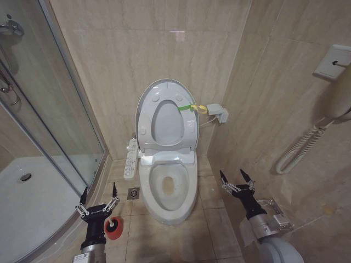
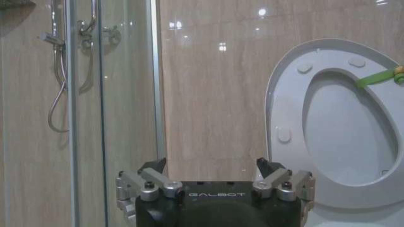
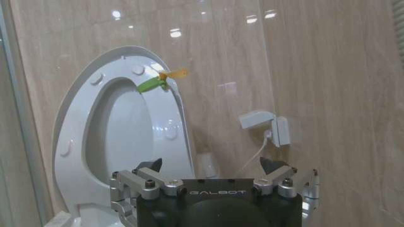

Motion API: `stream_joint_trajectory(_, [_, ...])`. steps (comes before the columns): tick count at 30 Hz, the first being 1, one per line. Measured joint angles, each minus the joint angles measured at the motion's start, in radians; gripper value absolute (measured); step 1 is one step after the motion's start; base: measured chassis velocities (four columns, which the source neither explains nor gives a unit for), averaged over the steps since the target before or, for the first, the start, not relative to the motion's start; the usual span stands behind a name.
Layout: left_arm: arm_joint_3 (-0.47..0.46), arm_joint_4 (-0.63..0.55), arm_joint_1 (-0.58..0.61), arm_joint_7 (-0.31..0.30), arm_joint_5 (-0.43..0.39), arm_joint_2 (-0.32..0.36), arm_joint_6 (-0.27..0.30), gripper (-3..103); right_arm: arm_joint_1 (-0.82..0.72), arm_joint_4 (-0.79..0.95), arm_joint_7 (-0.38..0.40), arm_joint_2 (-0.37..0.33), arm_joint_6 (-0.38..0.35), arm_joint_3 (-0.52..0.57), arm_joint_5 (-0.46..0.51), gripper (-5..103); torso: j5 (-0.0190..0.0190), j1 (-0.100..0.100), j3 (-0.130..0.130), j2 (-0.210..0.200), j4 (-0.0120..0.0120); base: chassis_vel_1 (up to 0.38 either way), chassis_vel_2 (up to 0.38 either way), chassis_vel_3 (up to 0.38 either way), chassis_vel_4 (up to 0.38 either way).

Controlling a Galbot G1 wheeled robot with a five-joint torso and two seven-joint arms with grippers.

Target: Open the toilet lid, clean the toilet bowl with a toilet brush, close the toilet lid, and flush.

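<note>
Toilet lid [image 1: 164,118] raised upright with seat against wall; toilet bowl [image 1: 167,189] open on floor; left gripper [image 1: 98,200] low, jaws spread, red holder of toilet brush [image 1: 113,228] just beside, ungripped; right gripper [image 1: 237,181] beside bowl, jaws spread, empty.

Left gripper [image 1: 99,196] low, fingers spread; right gripper [image 1: 237,178] likewise, empty.

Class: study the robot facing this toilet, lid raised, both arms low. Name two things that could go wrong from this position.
1. The red cup holder sits right beside the open left gripper; a clumsy reach might tip it over.
2. The toilet lid, tethered by a green strap, stands raised; a knock from the open right gripper might drop it onto the toilet bowl.
</note>
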Motion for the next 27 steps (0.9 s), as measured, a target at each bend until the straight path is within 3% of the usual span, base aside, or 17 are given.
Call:
stream_joint_trajectory(18, [0.0,0.0,0.0,0.0,0.0,0.0,0.0,97,0.02,-0.017,-0.016,-0.005,0.018,-0.015,0.058,100,0.0001,0.0,0.0,0.0,0.0,-0.035,0.036,0.031,-0.035])
stream_joint_trajectory(27, [0.0,0.0,0.0,0.0,0.0,0.0,0.0,97,0.04,-0.045,0.023,-0.025,0.081,0.006,0.047,100,0.0,0.001,0.0,0.0,-0.0001,-0.181,0.177,0.166,-0.165])
